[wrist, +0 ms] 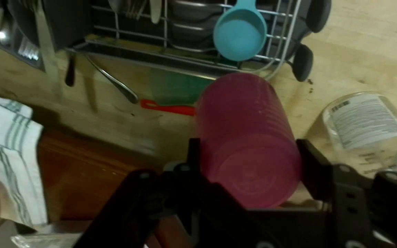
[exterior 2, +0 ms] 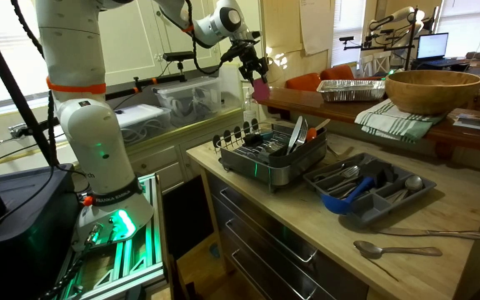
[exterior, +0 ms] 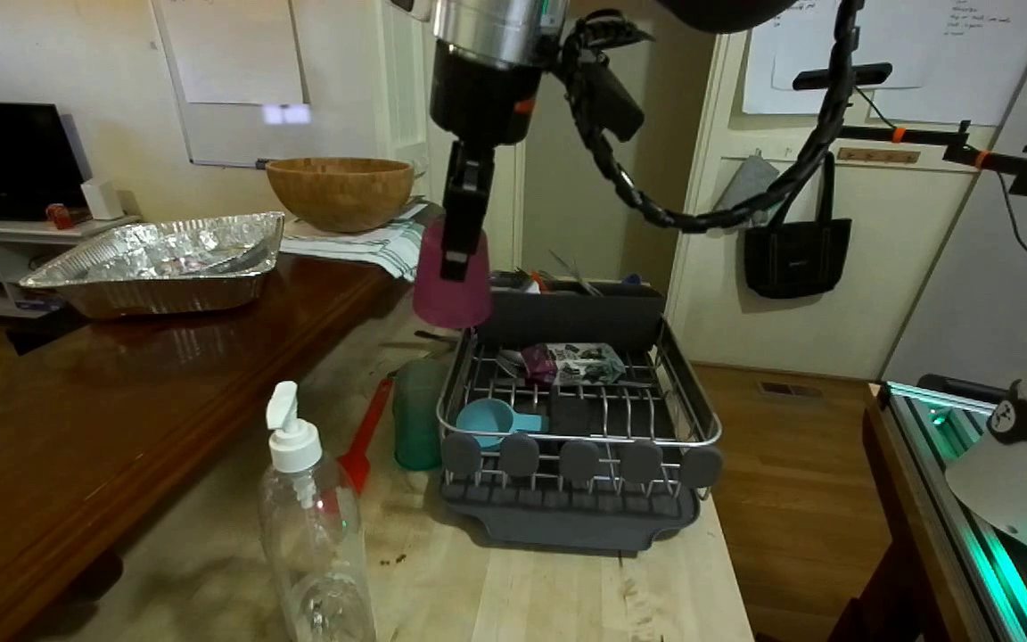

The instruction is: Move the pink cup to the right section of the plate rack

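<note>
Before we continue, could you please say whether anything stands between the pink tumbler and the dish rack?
Nothing visible blocks the air between the pink tumbler, gripped by the hand, and the dish rack; a light-blue measuring cup sits inside one corner.

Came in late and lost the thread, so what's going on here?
A robot arm is holding the pink cup in its tool. The cup is up in the air near the plate rack, not in it yet; the rack's right section is where it's meant to go. A light-blue scoop lies in the rack, and a clear pump bottle stands nearby.
</note>
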### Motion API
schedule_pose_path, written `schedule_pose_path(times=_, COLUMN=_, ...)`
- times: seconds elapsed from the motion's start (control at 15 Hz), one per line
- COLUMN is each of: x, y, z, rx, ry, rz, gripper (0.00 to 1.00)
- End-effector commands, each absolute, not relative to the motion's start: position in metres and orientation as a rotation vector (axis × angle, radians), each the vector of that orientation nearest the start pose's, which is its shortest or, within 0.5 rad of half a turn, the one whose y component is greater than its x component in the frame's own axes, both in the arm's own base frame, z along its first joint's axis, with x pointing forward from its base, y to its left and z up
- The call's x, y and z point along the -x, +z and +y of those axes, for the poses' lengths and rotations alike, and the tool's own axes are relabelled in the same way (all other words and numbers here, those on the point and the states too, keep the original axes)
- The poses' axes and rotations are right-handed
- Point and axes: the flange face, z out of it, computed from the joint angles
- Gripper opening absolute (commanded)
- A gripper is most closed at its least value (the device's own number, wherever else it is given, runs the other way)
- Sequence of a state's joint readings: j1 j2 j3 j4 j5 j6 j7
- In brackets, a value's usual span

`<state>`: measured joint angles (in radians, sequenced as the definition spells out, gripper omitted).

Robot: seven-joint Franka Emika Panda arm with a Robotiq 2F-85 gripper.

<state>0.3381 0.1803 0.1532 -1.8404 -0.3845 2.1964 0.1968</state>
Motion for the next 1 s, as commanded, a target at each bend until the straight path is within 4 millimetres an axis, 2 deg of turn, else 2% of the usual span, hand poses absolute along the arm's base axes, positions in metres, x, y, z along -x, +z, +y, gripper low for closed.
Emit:
schedule_pose_path(times=0.0, x=-0.535, y=0.433, z=0.216, rx=3.354, ry=-0.416, rz=-0.487, gripper=0.43)
schedule_pose_path(times=0.27, x=-0.525, y=0.392, z=0.160, rx=3.421, ry=-0.283, rz=-0.103, gripper=0.43)
schedule_pose_path(times=0.53, x=-0.519, y=0.350, z=0.128, rx=3.393, ry=-0.149, rz=0.273, gripper=0.43)
schedule_pose_path(times=0.8, x=-0.518, y=0.318, z=0.109, rx=3.210, ry=-0.109, rz=0.493, gripper=0.43)
schedule_pose_path(times=0.93, x=-0.521, y=0.311, z=0.109, rx=3.127, ry=-0.174, rz=0.537, gripper=0.43)
